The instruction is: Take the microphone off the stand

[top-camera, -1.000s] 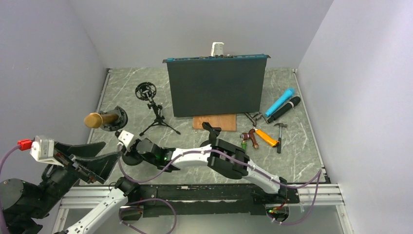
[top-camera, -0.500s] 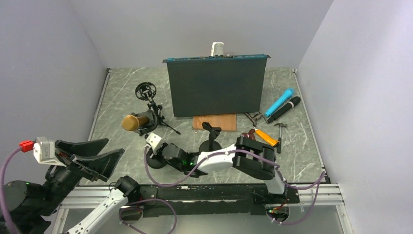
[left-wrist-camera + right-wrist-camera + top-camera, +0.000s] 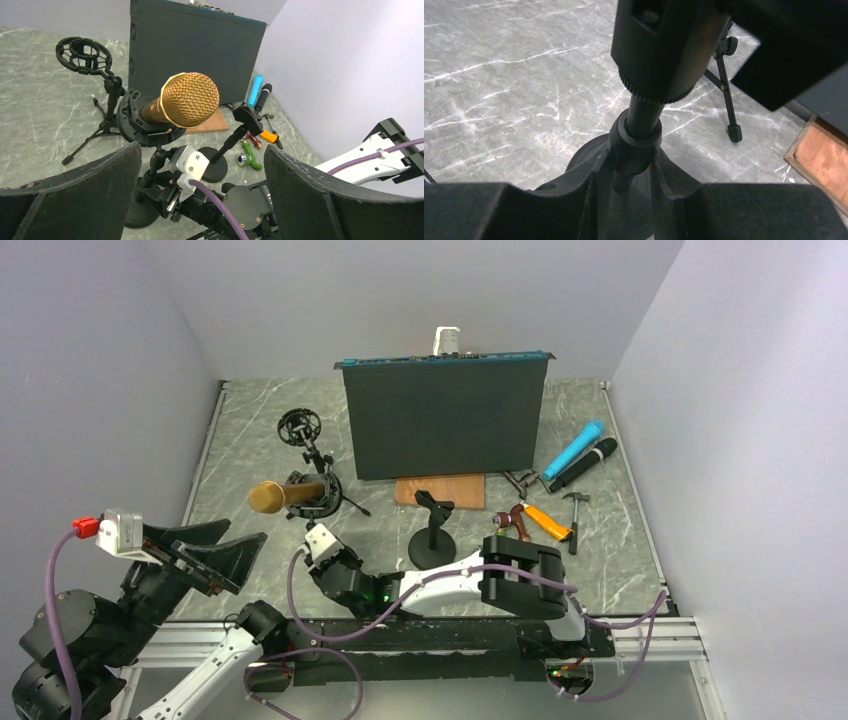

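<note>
The gold-headed microphone (image 3: pixel 268 497) lies level in the black shock-mount ring of its stand (image 3: pixel 320 498), left of the table's middle. The left wrist view has its mesh head (image 3: pixel 190 99) pointing at the camera. My right gripper (image 3: pixel 318 558) is low on the stand, shut around the pole (image 3: pixel 636 145) just above the round base (image 3: pixel 589 152). My left gripper (image 3: pixel 205 545) hangs open near the front left, short of the microphone, with its wide fingers (image 3: pixel 70 195) apart and nothing between them.
A black upright panel (image 3: pixel 445 415) stands at the back on a wooden board (image 3: pixel 440 490). A tripod with an empty shock mount (image 3: pixel 300 427) is behind the microphone. A small clip stand (image 3: pixel 433 530) is mid-table. Blue (image 3: pixel 575 448) and black (image 3: pixel 585 462) microphones and hand tools (image 3: pixel 545 520) lie right.
My right arm has dragged the stand and microphone from the left side toward the middle. My left gripper has edged rightward and stayed open.
</note>
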Motion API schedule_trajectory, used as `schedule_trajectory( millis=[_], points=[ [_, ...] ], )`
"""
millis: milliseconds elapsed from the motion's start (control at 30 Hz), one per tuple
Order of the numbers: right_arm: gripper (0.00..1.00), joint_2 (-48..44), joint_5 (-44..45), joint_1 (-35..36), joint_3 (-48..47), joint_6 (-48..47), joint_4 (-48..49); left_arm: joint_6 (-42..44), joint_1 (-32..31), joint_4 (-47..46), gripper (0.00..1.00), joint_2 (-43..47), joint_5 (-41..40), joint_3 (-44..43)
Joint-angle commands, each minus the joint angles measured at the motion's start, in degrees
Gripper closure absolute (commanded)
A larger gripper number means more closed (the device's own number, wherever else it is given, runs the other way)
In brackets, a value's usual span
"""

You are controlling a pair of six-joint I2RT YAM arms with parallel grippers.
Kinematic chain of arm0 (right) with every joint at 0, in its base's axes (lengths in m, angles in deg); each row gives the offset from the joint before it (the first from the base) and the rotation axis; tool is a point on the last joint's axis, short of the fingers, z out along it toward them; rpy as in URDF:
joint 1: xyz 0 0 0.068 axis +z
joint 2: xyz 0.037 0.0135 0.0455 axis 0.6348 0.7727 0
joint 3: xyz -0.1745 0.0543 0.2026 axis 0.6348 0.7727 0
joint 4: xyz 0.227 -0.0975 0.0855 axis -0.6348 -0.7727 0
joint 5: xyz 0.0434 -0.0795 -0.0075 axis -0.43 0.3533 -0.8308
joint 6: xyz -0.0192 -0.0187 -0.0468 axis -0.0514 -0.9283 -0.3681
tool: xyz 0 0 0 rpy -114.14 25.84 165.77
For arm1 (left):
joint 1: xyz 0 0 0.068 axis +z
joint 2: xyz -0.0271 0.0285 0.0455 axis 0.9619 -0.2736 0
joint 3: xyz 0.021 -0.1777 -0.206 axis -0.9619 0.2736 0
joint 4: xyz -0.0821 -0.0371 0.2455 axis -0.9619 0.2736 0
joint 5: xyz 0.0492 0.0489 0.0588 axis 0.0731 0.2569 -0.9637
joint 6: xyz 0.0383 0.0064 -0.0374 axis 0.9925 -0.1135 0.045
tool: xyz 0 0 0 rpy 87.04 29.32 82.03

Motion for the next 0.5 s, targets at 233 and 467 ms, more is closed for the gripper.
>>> schedule_trajectory(
  millis=[233, 467],
  points=[
    [0.59, 0.6, -0.6, 0.5, -2.0, 1.5, -1.9, -0.5, 0.1, 0.2, 0.04, 1.2, -2.0, 5.7],
    [0.23, -5.9, -4.1, 0.6, 2.7, 1.0, -3.6, -1.1, 0.1, -3.2, 0.04, 1.0, 0.6, 10.3]
  ],
)
